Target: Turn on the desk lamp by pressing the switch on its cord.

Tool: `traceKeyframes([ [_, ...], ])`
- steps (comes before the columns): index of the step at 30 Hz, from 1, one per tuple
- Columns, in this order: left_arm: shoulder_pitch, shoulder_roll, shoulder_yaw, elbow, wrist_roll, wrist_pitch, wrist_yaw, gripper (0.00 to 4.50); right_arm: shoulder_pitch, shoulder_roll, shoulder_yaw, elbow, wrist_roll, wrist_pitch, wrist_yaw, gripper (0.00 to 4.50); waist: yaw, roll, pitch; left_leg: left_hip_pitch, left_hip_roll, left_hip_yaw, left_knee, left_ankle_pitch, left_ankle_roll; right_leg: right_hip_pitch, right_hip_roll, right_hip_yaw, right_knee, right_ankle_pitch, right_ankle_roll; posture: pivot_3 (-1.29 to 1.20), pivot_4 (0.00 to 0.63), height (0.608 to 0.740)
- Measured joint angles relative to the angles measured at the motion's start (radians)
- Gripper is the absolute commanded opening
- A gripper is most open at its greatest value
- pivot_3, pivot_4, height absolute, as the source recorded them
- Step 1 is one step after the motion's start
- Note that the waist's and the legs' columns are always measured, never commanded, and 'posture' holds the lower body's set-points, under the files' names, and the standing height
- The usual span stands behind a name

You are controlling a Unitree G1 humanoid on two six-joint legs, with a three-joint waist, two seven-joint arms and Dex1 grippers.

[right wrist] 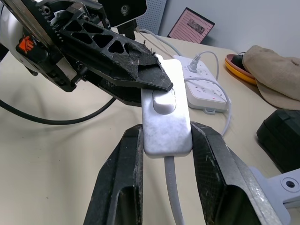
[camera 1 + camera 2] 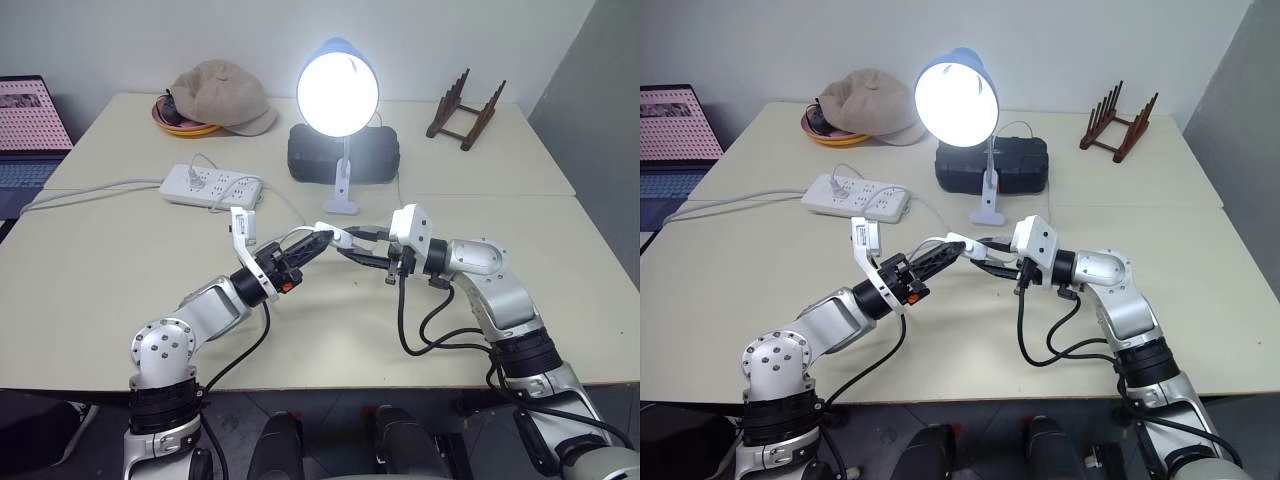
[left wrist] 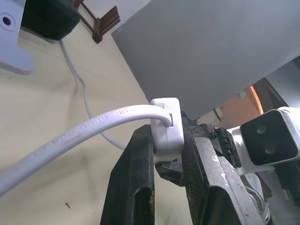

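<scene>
The desk lamp (image 2: pixel 337 95) stands clipped at the table's middle back, its blue shade tilted toward me and its globe bulb glowing bright. In front of it, above the table, both grippers meet on the white switch (image 1: pixel 166 126). My right gripper (image 2: pixel 345 250) is shut on the switch, holding its two long sides. From the other side, my left gripper (image 2: pixel 318 240) is shut on the switch's far end, one black fingertip (image 1: pixel 157 79) lying on the rocker. The thin white cord (image 3: pixel 84 133) leaves the switch and runs back along the table toward the lamp.
A white power strip (image 2: pixel 212 186) lies left of the lamp, and a black case (image 2: pixel 343 155) sits behind the lamp's base. A beige hat (image 2: pixel 225 95) rests on an orange dish at the back. A wooden rack (image 2: pixel 465 110) stands back right, a laptop (image 2: pixel 30 125) far left.
</scene>
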Motion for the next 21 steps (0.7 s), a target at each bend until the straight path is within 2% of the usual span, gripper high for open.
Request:
traceKeyframes([
  [7, 0.014, 0.047, 0.006, -0.015, -0.020, 0.009, 0.000, 2.82, -0.023, 0.006, 0.004, 0.061, -0.005, -0.024, -0.001, 1.07, -0.002, 0.000, 0.000, 0.000, 0.000, 0.000, 0.000, 0.000, 0.000, 0.000, 0.000, 0.000, 0.000, 0.000, 0.000, 0.00, 0.150, 0.740],
  [9, 0.052, 0.115, 0.013, -0.056, -0.042, 0.031, -0.006, 3.23, -0.070, 0.012, 0.011, 0.142, -0.023, -0.043, -0.003, 1.07, -0.012, 0.000, 0.000, 0.000, 0.000, 0.001, -0.002, 0.000, 0.000, -0.001, 0.000, 0.001, 0.000, 0.000, 0.000, 0.00, 0.150, 0.740],
  [11, 0.091, 0.239, 0.037, -0.110, -0.042, 0.054, -0.042, 3.67, -0.121, 0.004, 0.010, 0.252, -0.045, -0.072, -0.009, 1.07, -0.016, -0.001, 0.000, 0.000, 0.001, 0.000, -0.003, 0.000, 0.000, -0.002, 0.000, 0.000, 0.000, -0.002, -0.004, 0.00, 0.150, 0.740],
  [14, 0.100, 0.337, 0.076, -0.158, -0.027, 0.050, -0.091, 4.08, -0.150, 0.009, 0.019, 0.357, -0.074, -0.103, -0.010, 1.07, -0.013, -0.001, 0.001, 0.000, 0.000, 0.000, -0.005, 0.000, 0.000, -0.002, 0.000, 0.000, -0.001, -0.004, -0.007, 0.00, 0.150, 0.740],
  [16, 0.110, 0.463, 0.079, -0.200, 0.022, 0.047, -0.159, 4.45, -0.196, 0.018, 0.038, 0.476, -0.111, -0.140, -0.010, 1.07, -0.015, -0.001, 0.001, -0.001, 0.000, 0.001, -0.005, 0.000, 0.000, -0.002, 0.000, 0.000, -0.003, -0.004, -0.007, 0.00, 0.150, 0.740],
  [17, 0.110, 0.486, 0.090, -0.208, 0.035, 0.045, -0.174, 4.48, -0.204, 0.018, 0.039, 0.504, -0.118, -0.151, -0.011, 1.07, -0.014, -0.001, 0.001, 0.000, 0.000, 0.001, -0.006, 0.000, 0.000, -0.002, -0.001, 0.001, -0.004, -0.004, -0.007, 0.00, 0.150, 0.740],
  [21, 0.113, 0.684, 0.088, -0.238, 0.226, -0.053, -0.321, 4.48, -0.280, 0.030, 0.086, 0.712, -0.201, -0.185, -0.013, 1.07, -0.016, -0.001, 0.001, 0.000, 0.000, 0.002, -0.008, 0.000, 0.000, -0.003, -0.001, 0.001, -0.005, -0.004, -0.007, 0.00, 0.150, 0.740],
])
